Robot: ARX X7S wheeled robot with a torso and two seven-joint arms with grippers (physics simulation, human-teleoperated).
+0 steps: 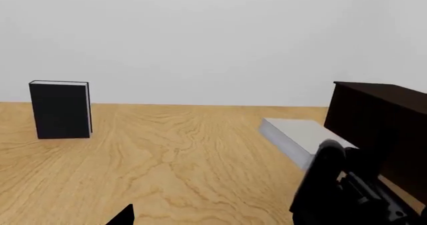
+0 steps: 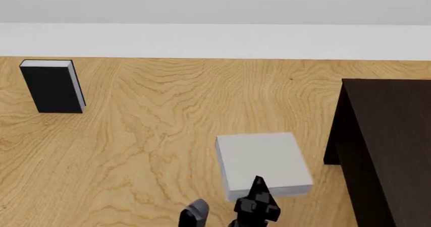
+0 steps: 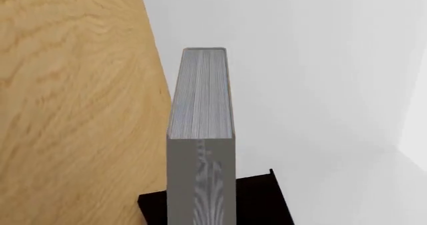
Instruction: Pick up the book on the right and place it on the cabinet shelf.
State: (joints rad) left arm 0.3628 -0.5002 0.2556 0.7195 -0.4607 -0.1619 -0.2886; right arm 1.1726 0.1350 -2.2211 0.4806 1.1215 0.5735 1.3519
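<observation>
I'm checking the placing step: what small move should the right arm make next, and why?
Probably ease the right tool and the book rightward toward the cabinet: the book lies flat at the tool's tip, beside the cabinet, not yet inside it. The shelf itself is in sight.

My head camera looks steeply down on the table [image 2: 148, 136]. My left wrist camera sits low, facing level across it; both show the black book [image 1: 60, 110] and cabinet [image 1: 380, 130]. My right wrist camera sits close against the grey book [image 3: 200, 135].
</observation>
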